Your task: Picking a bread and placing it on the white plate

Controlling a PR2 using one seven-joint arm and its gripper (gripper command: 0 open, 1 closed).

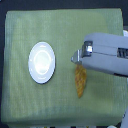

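Desk [20, 107]: covered in green cloth, fills most of the frame.
White plate [41, 62]: left of centre, flat on the cloth, nothing on it.
Bread [81, 81]: right of centre, lying lengthwise top to bottom, well apart from the plate; its upper end runs under the arm and is hidden.
Claw [77, 59]: at centre right, tip of a grey arm entering from the right edge; sits just above the bread's upper end.
Claw state: cannot tell whether spread or pressed together; fingertips too small and blurred. Contact with the bread also unclear.
Step in hand: judged as the approach or grasp on the bread; placing not yet done.
Doing it well: grip across the narrow width, nearer the loaf's middle than its pointed tip, so it hangs level. Lift clear of the cloth before carrying left. Lay it across the plate's centre, since its length looks close to the plate's width.
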